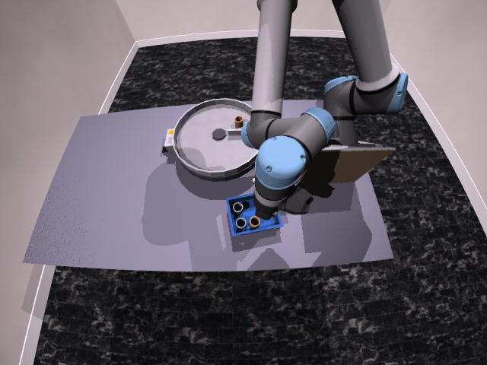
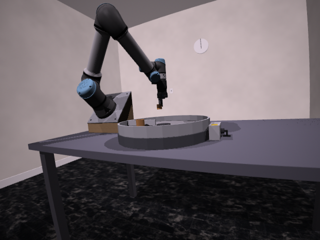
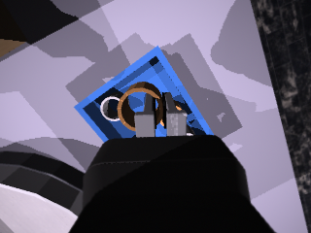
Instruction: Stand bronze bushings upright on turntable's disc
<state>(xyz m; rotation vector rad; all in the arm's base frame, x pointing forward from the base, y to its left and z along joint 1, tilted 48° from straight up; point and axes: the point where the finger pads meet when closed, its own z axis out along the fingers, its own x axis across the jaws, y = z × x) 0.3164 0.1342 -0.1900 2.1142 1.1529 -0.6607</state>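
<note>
Evidently, from left to right in the top view, a small box with a yellow patch [image 1: 169,138] [image 2: 214,131] is seen well apart from the claw, fixed to the rim of the turntable [image 1: 215,173] [image 2: 165,131] [image 3: 44,170]. On the disc, beyond its dark hub [image 1: 218,134] [image 2: 163,124] as seen from the claw, a bronze bushing [image 1: 238,123] [image 2: 140,122] is stood upright near a raised bar [image 1: 234,132]. Nearer the claw and below it, the blue crate [image 1: 256,230] [image 3: 117,78] is set on the table [image 1: 118,220] [image 2: 245,152]; two steel bushings [image 1: 237,203] [image 1: 240,227] are held at its left end, and a second bronze bushing [image 1: 254,226] is placed between them and the claw. The claw [image 1: 265,212] [image 2: 160,102] [image 3: 158,104] is nearly closed, with the wall of a third bronze bushing [image 2: 158,106] [image 3: 120,108] pinched between its fingers, raised above the crate. To the claw's right, the arm's wedge-shaped mount [image 1: 342,166] [image 2: 103,127] is seen.
</note>
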